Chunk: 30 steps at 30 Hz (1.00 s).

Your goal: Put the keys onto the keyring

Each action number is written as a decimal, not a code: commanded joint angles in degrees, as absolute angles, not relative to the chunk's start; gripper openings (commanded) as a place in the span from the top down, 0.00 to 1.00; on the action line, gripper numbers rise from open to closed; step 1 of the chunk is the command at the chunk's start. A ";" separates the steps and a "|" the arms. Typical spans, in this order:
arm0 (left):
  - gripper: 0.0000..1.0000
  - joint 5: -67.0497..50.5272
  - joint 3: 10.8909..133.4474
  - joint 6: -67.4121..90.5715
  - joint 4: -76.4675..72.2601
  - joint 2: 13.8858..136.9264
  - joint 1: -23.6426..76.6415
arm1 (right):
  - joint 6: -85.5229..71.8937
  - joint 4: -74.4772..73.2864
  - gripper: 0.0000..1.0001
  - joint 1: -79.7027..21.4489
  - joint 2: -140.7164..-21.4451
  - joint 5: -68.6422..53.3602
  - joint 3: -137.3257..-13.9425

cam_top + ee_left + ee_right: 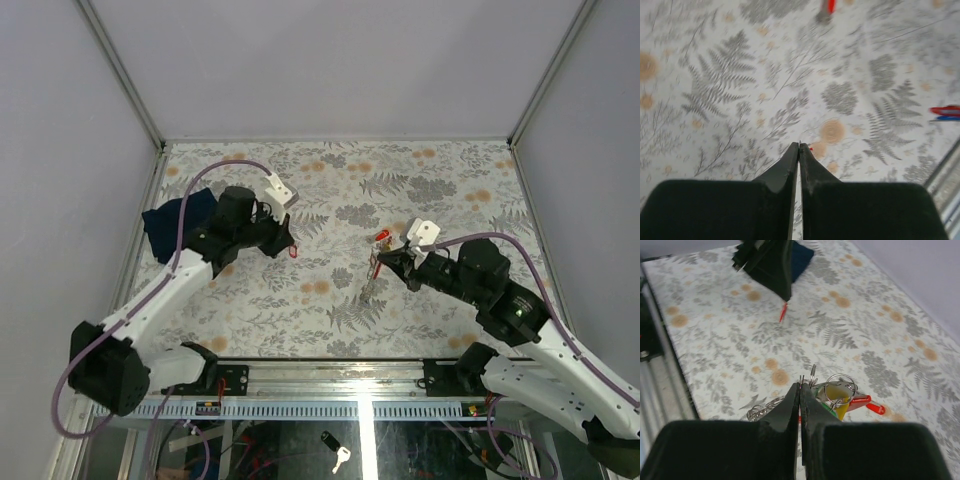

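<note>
My left gripper is shut over the left-centre of the table. A sliver of metal shows at its tips, and the red tag of a key hangs just under them. My right gripper is shut on the thin wire of the keyring. Behind its tips hang a larger ring, keys with yellow and green tags, and the red strap. The red strap also shows in the top view, with a chain dangling below. The two grippers are about two hand widths apart.
A dark blue cloth lies at the table's left edge behind the left arm. Red and blue tags show at the right edge of the left wrist view, near the metal front rail. Grey walls enclose the patterned table.
</note>
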State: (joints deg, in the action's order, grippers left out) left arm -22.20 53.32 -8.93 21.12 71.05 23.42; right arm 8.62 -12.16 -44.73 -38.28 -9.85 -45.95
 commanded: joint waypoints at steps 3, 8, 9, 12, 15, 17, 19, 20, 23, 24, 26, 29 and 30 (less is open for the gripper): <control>1.00 -36.58 52.33 -13.78 13.89 60.27 26.40 | 11.54 -15.07 1.00 -44.82 -42.27 -27.33 -55.25; 1.00 -41.90 52.40 -15.76 11.83 52.66 28.50 | 9.72 -12.16 1.00 -44.74 -45.91 -37.84 -55.99; 1.00 -43.47 52.29 -15.65 10.85 51.22 28.56 | 9.37 -11.23 1.00 -44.73 -46.34 -39.62 -56.03; 1.00 -47.99 51.51 -15.39 7.68 47.27 28.75 | 7.93 -7.52 1.00 -44.67 -47.76 -42.43 -55.99; 1.00 -52.02 51.87 -16.33 7.30 44.56 28.78 | 6.00 -4.95 1.00 -44.38 -49.24 -43.25 -56.45; 1.00 -54.95 52.36 -16.38 7.30 43.69 28.80 | 4.14 -2.87 1.00 -44.21 -50.21 -43.16 -56.69; 1.00 -57.50 53.27 -16.09 7.38 43.53 28.83 | 2.69 -0.77 1.00 -44.20 -50.73 -42.78 -56.73; 1.00 -58.66 53.69 -15.95 7.49 43.58 28.83 | 2.07 0.52 1.00 -44.21 -50.75 -42.53 -56.52; 1.00 -60.86 55.08 -15.62 7.65 43.96 28.83 | 0.08 5.79 1.00 -44.15 -49.67 -39.72 -54.52; 1.00 -61.32 55.54 -15.41 7.65 44.05 28.83 | -0.42 7.80 1.00 -44.18 -49.09 -38.68 -53.70; 1.00 -62.49 56.44 -15.08 7.65 44.39 28.92 | -1.43 12.16 1.00 -44.19 -47.80 -36.95 -51.33; 1.00 -63.70 57.67 -14.90 7.65 45.00 29.30 | -2.53 16.85 1.00 -44.19 -47.03 -35.63 -49.29; 1.00 -63.95 57.97 -15.25 7.65 45.19 29.66 | -2.92 16.85 1.00 -44.16 -47.37 -35.03 -49.83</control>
State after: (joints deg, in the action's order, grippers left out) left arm -60.14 54.98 -15.11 10.66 44.88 28.77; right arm 0.08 5.45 -44.53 -48.71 -38.02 -49.95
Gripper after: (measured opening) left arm 0.003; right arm 0.009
